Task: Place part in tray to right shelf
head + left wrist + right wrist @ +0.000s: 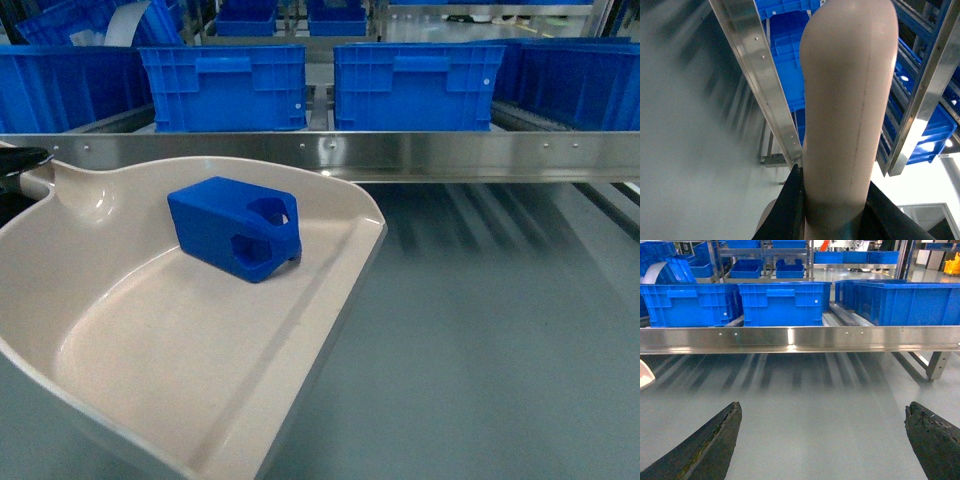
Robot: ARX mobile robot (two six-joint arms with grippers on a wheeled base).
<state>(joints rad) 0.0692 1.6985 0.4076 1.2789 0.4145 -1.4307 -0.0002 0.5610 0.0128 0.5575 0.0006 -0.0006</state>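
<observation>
The blue part (236, 226) already lies in the cream tray (120, 330), whose stub handle the left gripper (832, 212) appears clamped on, while the right gripper (822, 440) hangs spread and empty; carrying it to the steel shelf (400, 152) remains.

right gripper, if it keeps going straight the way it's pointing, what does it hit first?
Probably the floor. The right gripper is open and empty, aimed forward and slightly down at bare floor short of the right shelf front rail. Depth is unclear; a flatter line would meet that rail instead.
</observation>
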